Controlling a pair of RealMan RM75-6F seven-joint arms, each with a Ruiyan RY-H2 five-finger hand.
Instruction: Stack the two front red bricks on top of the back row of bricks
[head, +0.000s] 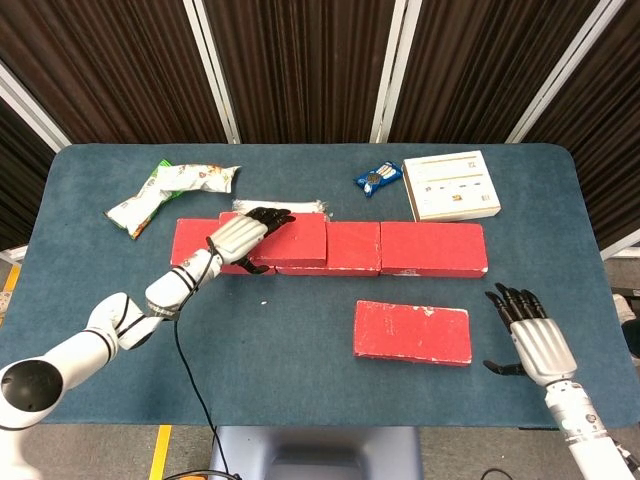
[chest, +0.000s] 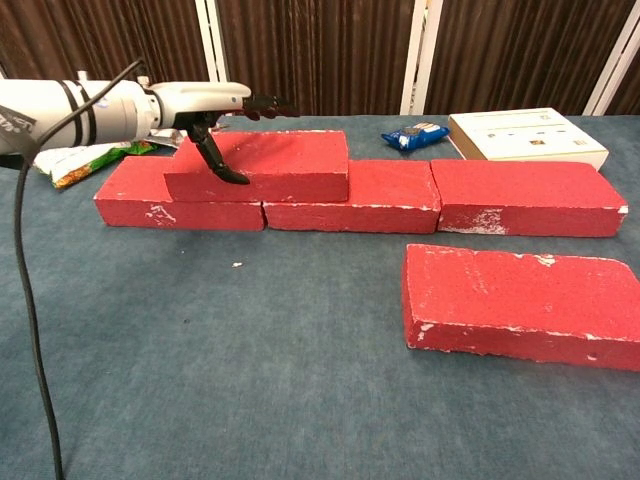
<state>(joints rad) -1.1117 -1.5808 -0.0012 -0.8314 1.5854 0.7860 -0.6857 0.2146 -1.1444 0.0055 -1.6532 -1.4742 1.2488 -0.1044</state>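
Observation:
One red brick (head: 297, 240) (chest: 285, 160) lies flat on top of the back row (head: 432, 249) (chest: 520, 195), across its left and middle bricks. My left hand (head: 241, 236) (chest: 205, 105) hovers over that brick's left end. Its fingers (chest: 262, 102) are stretched out just above the top face, and its thumb hangs down in front of the front face. The other front red brick (head: 412, 332) (chest: 520, 300) lies alone on the table, near the front right. My right hand (head: 530, 340) is open above the table to the right of it, seen only in the head view.
A snack bag (head: 170, 190) lies at the back left. A blue packet (head: 378, 178) and a white box (head: 452, 185) sit behind the row. A thin white strip (head: 300, 205) lies just behind the stacked brick. A black cable (chest: 30, 330) hangs from my left arm.

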